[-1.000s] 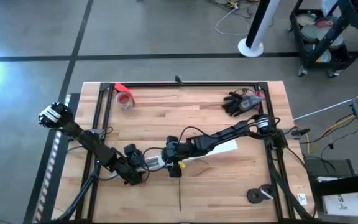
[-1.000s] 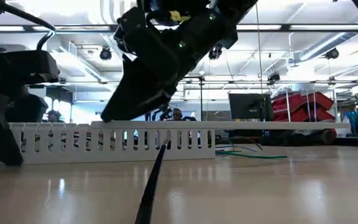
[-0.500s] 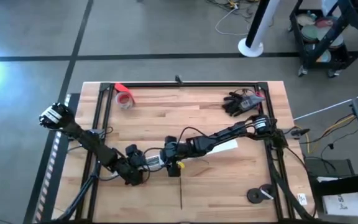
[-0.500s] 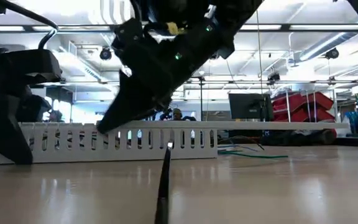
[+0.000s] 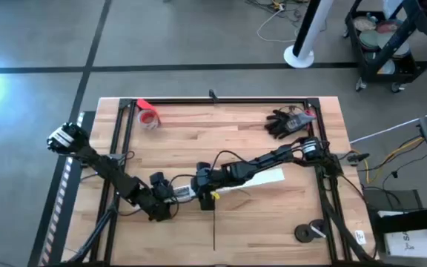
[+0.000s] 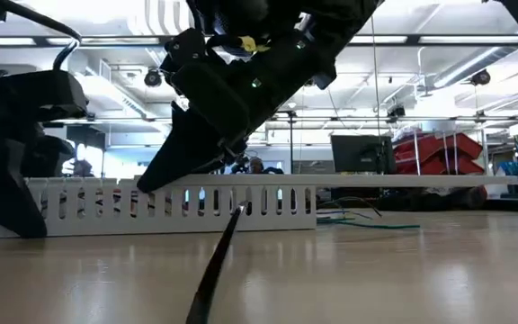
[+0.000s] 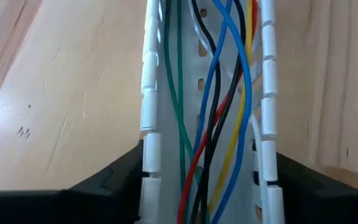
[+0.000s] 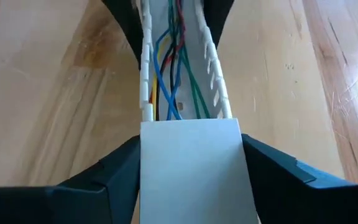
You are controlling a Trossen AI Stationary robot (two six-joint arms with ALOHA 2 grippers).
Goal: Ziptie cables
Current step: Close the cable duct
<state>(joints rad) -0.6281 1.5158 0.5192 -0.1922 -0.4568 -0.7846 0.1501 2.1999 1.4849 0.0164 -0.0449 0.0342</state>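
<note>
Toward the near-left of the table [image 5: 169, 144], the left gripper [image 5: 170, 194] pinched the slotted white duct [image 7: 151, 152] between its fingers. Inside that channel lay the cables [image 7: 219, 93], a loose colored bundle. Just right, the right gripper [image 5: 202, 189] clamped the duct's flat cover [image 8: 191, 168]. Nearer lay a black ziptie [image 6: 214, 270].

Glossy cables [image 7: 229, 93] in matt, seemingly plastic duct [image 7: 149, 124] (smooth wood table [image 5: 199, 141]).

Loose black ziptie [image 5: 213, 237] swung slightly on table.
</note>
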